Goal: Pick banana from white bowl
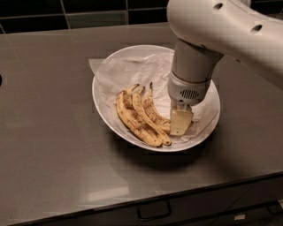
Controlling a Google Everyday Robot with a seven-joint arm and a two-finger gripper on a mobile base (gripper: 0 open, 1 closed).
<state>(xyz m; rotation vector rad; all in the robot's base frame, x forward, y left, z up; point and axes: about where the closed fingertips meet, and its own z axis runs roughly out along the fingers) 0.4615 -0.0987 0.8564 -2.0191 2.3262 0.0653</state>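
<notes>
The white bowl [98, 100] sits on the grey counter, lined with crumpled white paper [121, 70]. Three speckled bananas lie side by side in it. The short, curved banana [153, 111] is the rightmost, its dark stem pointing to the back. My gripper [181, 123] is lowered into the bowl's right half, straight down from the white arm [208, 39]. Its tip is at the near end of the short banana, which passes behind it. The two longer bananas [135, 118] lie just to the left.
The grey counter [48, 132] spreads around the bowl, with its front edge and a drawer handle [154, 211] below. Dark tiles [88, 9] run along the back. The arm overhangs the bowl's right side.
</notes>
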